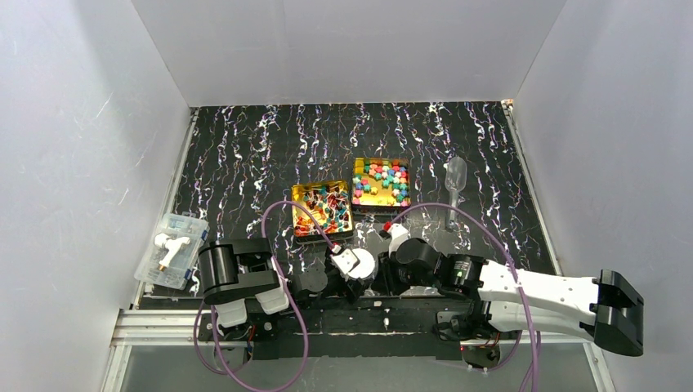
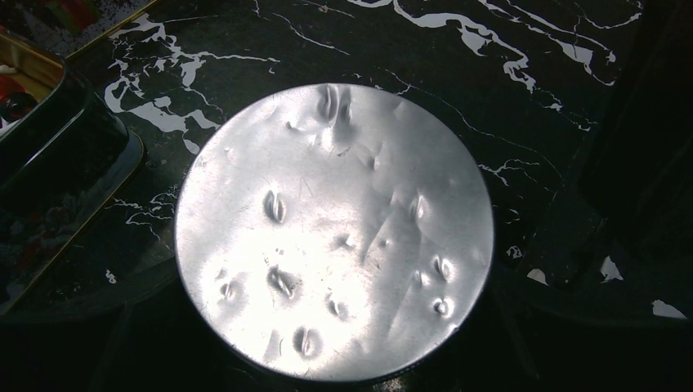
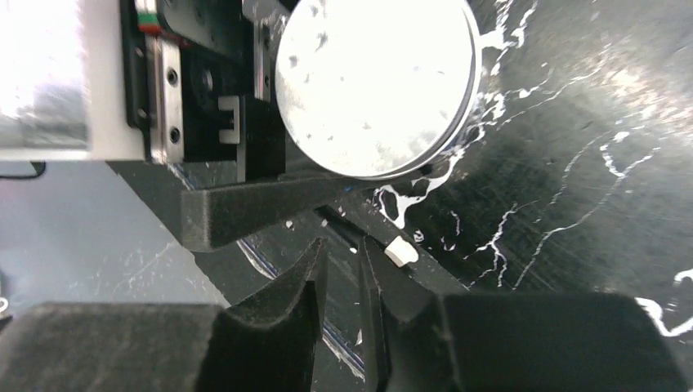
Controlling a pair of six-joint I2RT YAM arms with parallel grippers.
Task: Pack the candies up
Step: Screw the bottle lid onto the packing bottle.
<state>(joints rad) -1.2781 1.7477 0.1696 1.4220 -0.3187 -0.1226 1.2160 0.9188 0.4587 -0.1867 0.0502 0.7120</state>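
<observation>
- Landmark: round lid (image 2: 335, 233). One of them, silvery-white metal, flat disc, face full of small dents. It sits right in front of the arm bases on the black, white-veined table (image 1: 245, 163).
- left gripper (image 1: 358, 265): I see its fingers spread wide, one on each side of the lid and against its rim, so it's clamped on it.
- right gripper (image 3: 342, 245): just right of the lid, low over the table. Its tips are nearly together with a thin gap and nothing in it. One small white chip (image 3: 400, 251) lies on the table beside the tips.
- Well left of the lid: one clear plastic box (image 1: 172, 249), white parts inside. I can't tell what they are.
- Just beyond the lid: gold tin one (image 1: 299, 222), square and open, with small lollipop-like candies (image 1: 327, 208) in red, blue and orange.
- Beyond that and to the right: gold tin two (image 1: 359, 198), square and open, with star-shaped candies in pink, green, blue and yellow. That makes two tins; there are too many sweets to count.
- Far right of the lid: one clear plastic scoop (image 1: 455, 175) lying on the table.
</observation>
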